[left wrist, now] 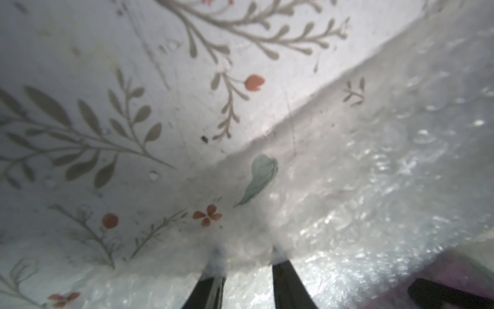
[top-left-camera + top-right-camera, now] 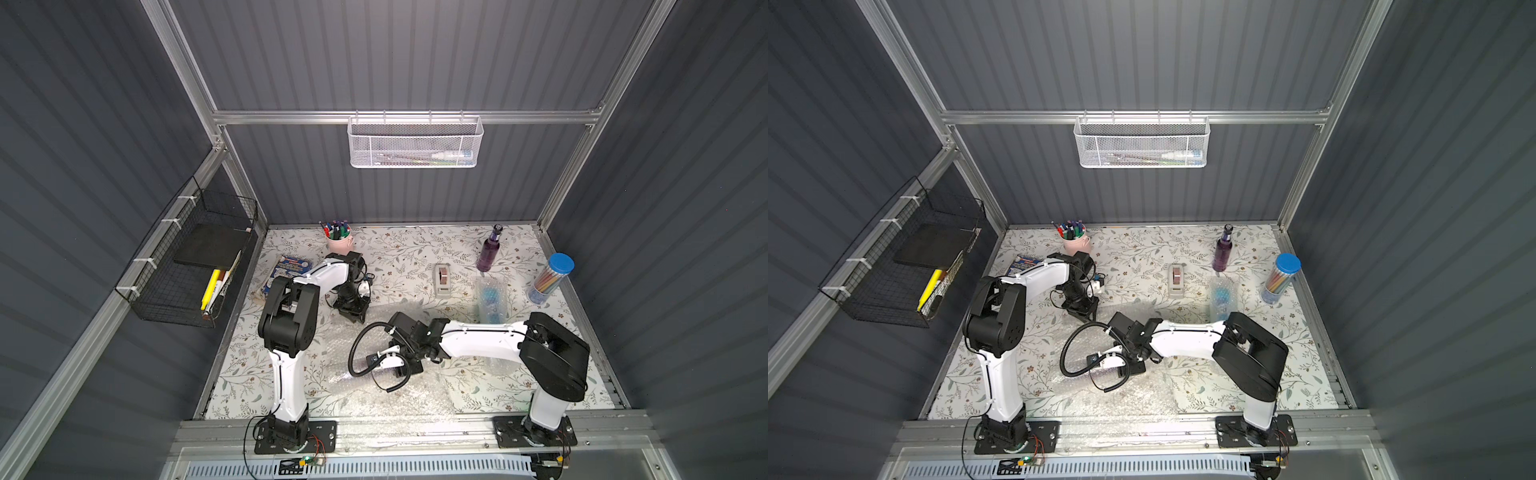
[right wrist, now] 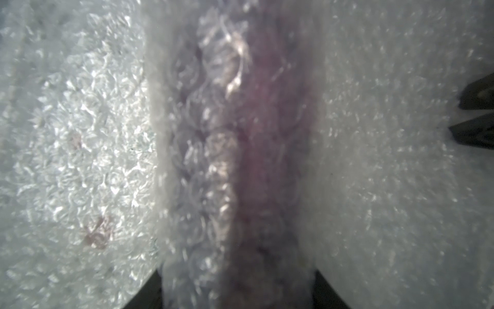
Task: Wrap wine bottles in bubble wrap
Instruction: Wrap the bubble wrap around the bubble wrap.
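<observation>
1. The purple bottle (image 3: 267,149) lay near the middle of the desk (image 2: 415,257), under the right arm. It was rolled in the bubble wrap sheet (image 3: 387,160), and I saw it only as a purple blur through the bubbles.
2. The right gripper (image 3: 236,289) had its fingers (image 3: 144,294) clamped on that rolled bottle, one on each side.
3. The left gripper (image 1: 246,254) stood at the rear edge of the same sheet. Its fingers (image 1: 288,283) were part open and did not pinch the wrap's edge.
4. In both top views the sheet spread forward to the desk's front edge.
5. The blue bottle (image 2: 491,297), in its own wrap, lay toward the right, between the tape dispenser (image 2: 443,280) and the pencil tube (image 2: 550,278).
6. The second purple bottle (image 2: 489,249) stood upright and bare just behind the blue one.
7. The pink cup of markers (image 2: 338,241) stood at the back left, well apart from the work.
</observation>
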Controlling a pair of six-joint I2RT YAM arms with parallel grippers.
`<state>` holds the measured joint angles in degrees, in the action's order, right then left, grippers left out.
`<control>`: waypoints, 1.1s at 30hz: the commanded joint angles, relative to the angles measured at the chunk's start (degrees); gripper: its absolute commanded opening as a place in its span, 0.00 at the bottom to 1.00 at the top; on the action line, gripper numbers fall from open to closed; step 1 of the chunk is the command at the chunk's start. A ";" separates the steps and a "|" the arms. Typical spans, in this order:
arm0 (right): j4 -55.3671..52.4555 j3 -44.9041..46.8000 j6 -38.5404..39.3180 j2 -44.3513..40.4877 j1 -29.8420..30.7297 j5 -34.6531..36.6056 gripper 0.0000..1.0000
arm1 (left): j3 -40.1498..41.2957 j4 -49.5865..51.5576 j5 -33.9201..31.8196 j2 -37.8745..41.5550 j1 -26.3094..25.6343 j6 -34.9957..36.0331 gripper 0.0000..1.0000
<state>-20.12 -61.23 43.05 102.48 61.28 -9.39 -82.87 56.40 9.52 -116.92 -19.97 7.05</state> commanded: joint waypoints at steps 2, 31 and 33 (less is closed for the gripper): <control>-5.22 -2.04 -3.33 1.01 0.52 -6.57 0.43 | 0.79 -5.64 -4.36 -4.48 0.63 1.21 0.34; -22.96 -15.14 -3.73 17.70 -8.91 -31.05 0.47 | 20.04 8.81 6.22 55.99 0.81 23.54 0.79; -24.54 -16.64 -3.76 18.95 -9.37 -31.24 0.49 | 22.95 11.11 12.10 58.27 0.79 31.29 0.80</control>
<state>-39.97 -77.47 38.59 117.60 51.88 -38.20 -63.72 62.92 12.71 -60.10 -19.09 24.27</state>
